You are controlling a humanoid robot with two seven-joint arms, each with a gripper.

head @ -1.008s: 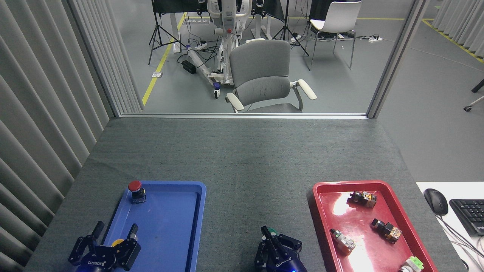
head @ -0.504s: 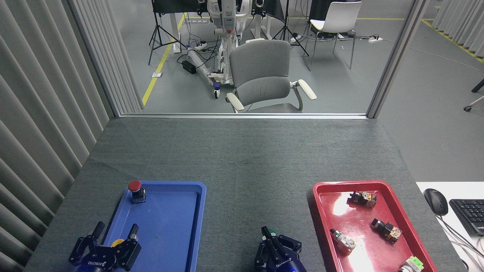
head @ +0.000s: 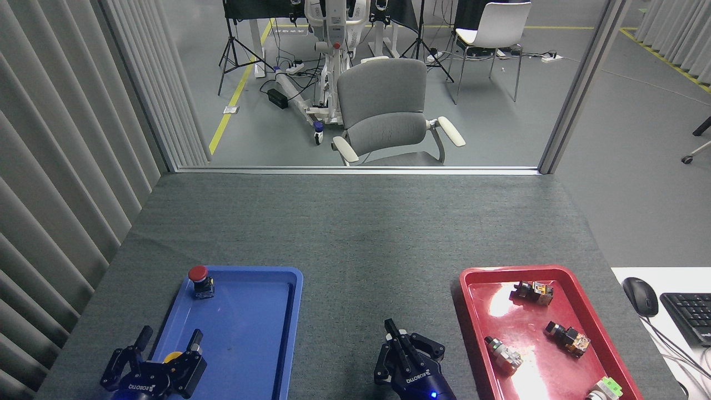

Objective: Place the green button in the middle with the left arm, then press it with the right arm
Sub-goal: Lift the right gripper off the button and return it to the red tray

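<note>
Grey felt middle (head: pixel 355 250) of table, head view: right gripper (head: pixel 397 341) sat pinched together over the spot btwn blue tray (head: pixel 289 311) and red tray (head: pixel 472 333). Green button in or under right gripper's fingers. Left gripper (head: pixel 169 336) spread apart over blue tray's near-left corner, yellow cap (head: pixel 172 356) beneath.

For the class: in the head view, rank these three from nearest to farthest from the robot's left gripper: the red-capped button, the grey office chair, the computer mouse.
Measured from the left gripper:
1. Red-capped button, just beyond the gripper, at the blue tray's far left corner.
2. Computer mouse, across the table at the right edge.
3. Grey office chair, on the floor past the table's far edge.
</note>
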